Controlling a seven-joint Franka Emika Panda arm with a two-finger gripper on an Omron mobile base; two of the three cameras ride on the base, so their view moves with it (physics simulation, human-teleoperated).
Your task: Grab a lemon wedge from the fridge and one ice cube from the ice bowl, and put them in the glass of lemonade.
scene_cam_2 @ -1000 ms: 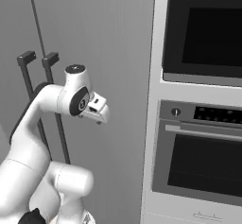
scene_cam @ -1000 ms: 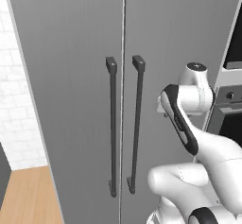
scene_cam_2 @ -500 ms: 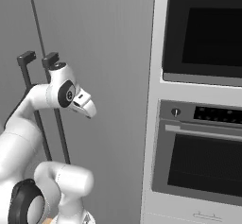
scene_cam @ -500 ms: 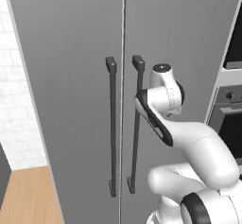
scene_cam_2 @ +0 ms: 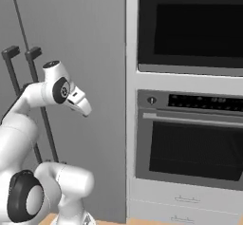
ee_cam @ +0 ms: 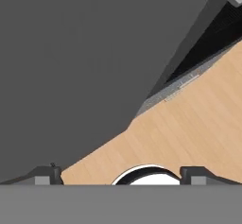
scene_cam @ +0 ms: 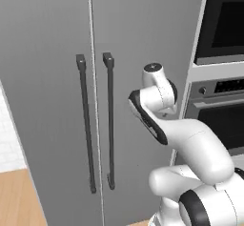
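- Left base view: fridge (scene_cam: 52, 125) fills the frame left of centre, both doors shut, two dark bar handles side by side at the seam — left handle (scene_cam: 85, 125), right handle (scene_cam: 110, 125).
- Lemon wedge is presumably inside; nothing of the interior shows yet.
- Gripper (ee_cam: 120, 173): fingertips sit far apart at the bottom of hand view, jaws wide, nothing between them. It looks down the grey door face toward the wood floor (ee_cam: 189, 124).
- Arm (scene_cam: 157, 110) folded just right of the right handle, not touching it.
- Wall oven (scene_cam_2: 190, 143) stands right of the fridge; not the target.
- Step in hand, by my reading: drive the base right, away from the fridge.
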